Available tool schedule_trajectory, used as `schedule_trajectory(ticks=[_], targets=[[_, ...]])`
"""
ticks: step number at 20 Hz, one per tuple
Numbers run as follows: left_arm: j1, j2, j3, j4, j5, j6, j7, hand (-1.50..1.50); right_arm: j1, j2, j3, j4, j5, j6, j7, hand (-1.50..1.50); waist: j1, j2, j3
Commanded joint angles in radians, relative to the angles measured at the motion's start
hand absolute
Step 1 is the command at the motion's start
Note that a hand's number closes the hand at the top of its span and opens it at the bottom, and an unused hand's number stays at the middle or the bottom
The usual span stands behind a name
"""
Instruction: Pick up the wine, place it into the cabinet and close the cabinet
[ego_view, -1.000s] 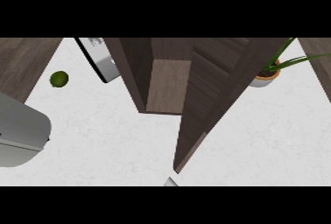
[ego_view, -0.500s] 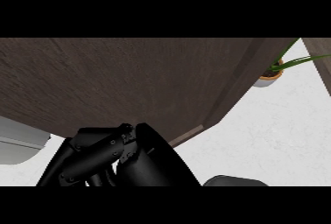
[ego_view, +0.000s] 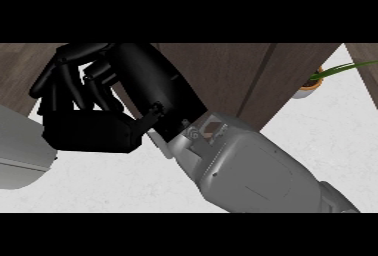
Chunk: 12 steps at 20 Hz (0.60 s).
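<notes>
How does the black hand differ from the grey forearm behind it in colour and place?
The hand is black and lies at upper left before the dark wooden cabinet; the forearm is light grey and runs to the lower right edge. The hand's fingers are curled; the forearm is one smooth shell. Both belong to one arm.

you have one view only, from the head, looking steeply down onto the white counter (ego_view: 103, 185). a grey forearm (ego_view: 251, 175) and its black hand (ego_view: 96, 100) sit very close, blocking part of the dark cabinet (ego_view: 244, 75).
</notes>
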Motion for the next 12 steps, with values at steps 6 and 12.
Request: schedule_trajectory(ticks=[6, 12], targets=[[-0.002, -0.019, 0.07, 0.045, 0.0, -0.086, -0.015, -1.5, -0.072, -0.003, 0.0, 0.242, -0.318, 0.472, 0.087, 1.5, 0.026, 0.013, -0.001], [0.014, -0.011, 0.129, 0.052, 0.042, -0.129, 0.037, -1.5, -0.116, 0.003, 0.017, 0.415, -0.432, 0.667, 0.121, 1.5, -0.001, 0.003, 0.0]])
